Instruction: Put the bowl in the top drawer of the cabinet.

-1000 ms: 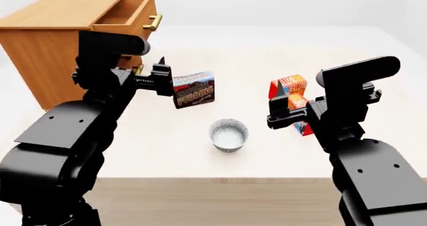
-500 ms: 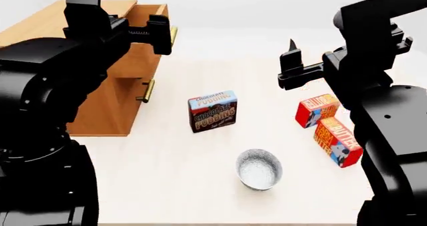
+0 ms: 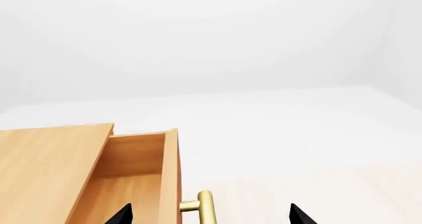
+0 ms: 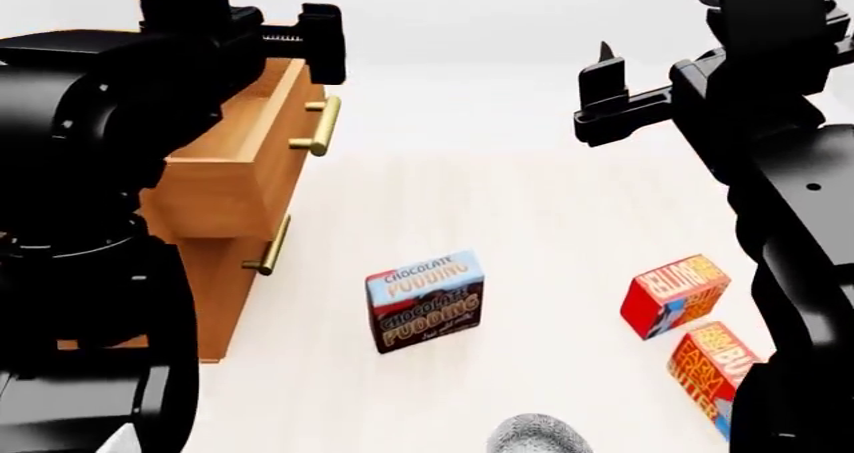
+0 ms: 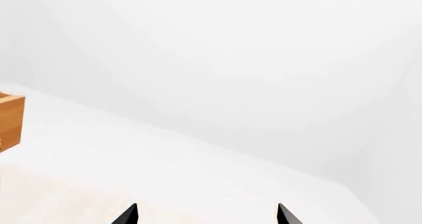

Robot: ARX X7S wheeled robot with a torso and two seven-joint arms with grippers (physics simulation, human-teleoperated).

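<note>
From the head, the top drawer (image 4: 240, 163) stands pulled out below the left gripper (image 4: 318, 41); the bowl (image 4: 538, 436) sits untouched, far beneath the raised right gripper (image 4: 603, 91). Both wrist views show spread, empty jaws (only tips visible).

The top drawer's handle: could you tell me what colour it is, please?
Brass gold handle; clearest in the head view.

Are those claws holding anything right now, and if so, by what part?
Nothing is held. Both the left gripper and the right gripper are open and empty, raised above the table. The bowl sits untouched on the table.
</note>
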